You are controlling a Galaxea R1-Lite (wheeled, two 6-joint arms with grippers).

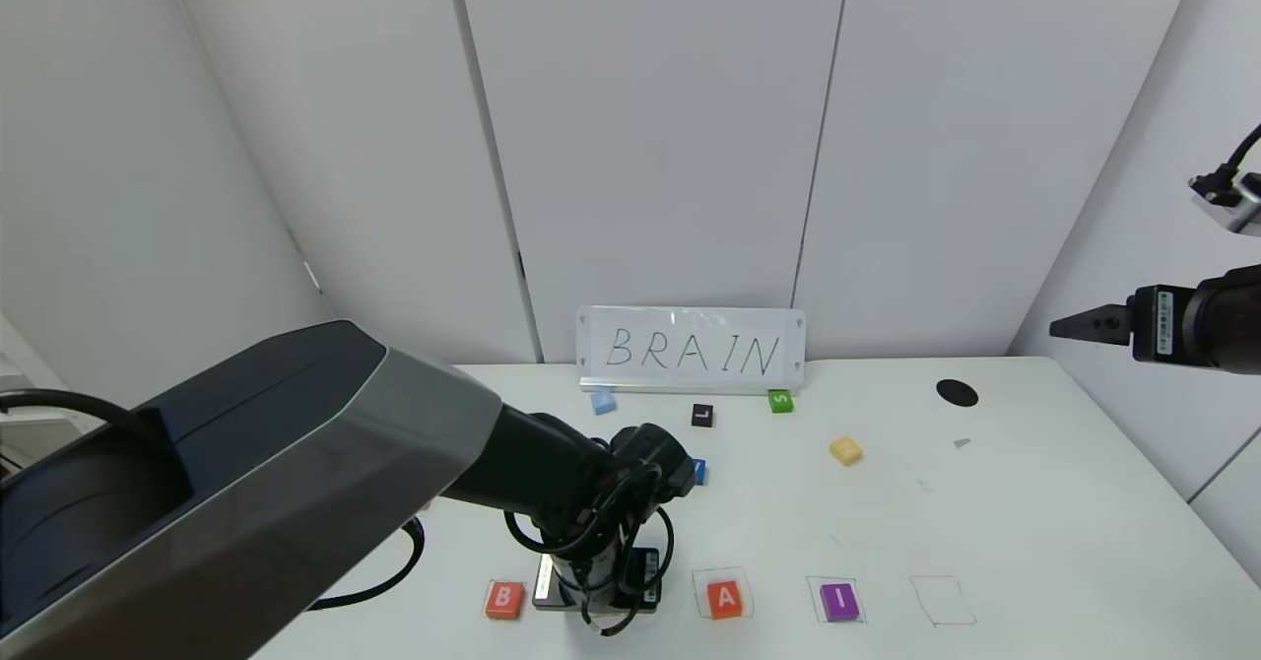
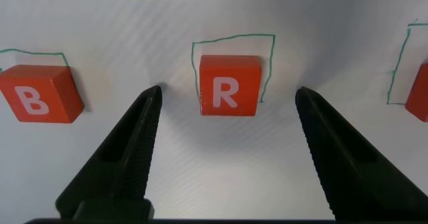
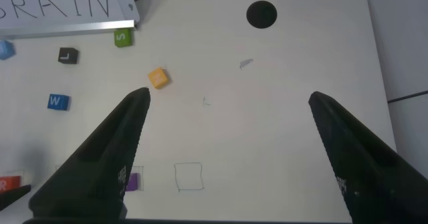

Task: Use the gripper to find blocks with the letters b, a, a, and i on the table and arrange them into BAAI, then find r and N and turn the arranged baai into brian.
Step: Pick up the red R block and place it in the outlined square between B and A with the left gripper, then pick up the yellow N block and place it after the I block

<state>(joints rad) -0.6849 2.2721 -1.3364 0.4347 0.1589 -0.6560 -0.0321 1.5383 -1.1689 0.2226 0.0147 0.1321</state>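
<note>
My left gripper (image 2: 229, 91) hangs low over the table (image 1: 1034, 502), open. The orange-red r tile (image 2: 229, 85) lies flat in a green pen square between the fingertips, with a gap on each side. In the head view the left wrist (image 1: 596, 581) hides this tile. The row holds the B block (image 1: 504, 599) (image 2: 37, 93), an A block (image 1: 725, 598) and the purple I block (image 1: 839, 602). The yellow N tile (image 1: 845, 450) (image 3: 158, 77) lies farther back. My right gripper (image 3: 229, 95) is raised at the right (image 1: 1084, 325), open and holding nothing.
A pen-drawn square (image 1: 943, 601) lies bare to the right of the I block. Near the back stand a BRAIN sign (image 1: 690, 350), a green S tile (image 1: 780, 401), a black L tile (image 1: 701, 415), a light blue tile (image 1: 603, 403) and a half-hidden blue W tile (image 3: 57, 101). A black hole (image 1: 957, 393) is at the back right.
</note>
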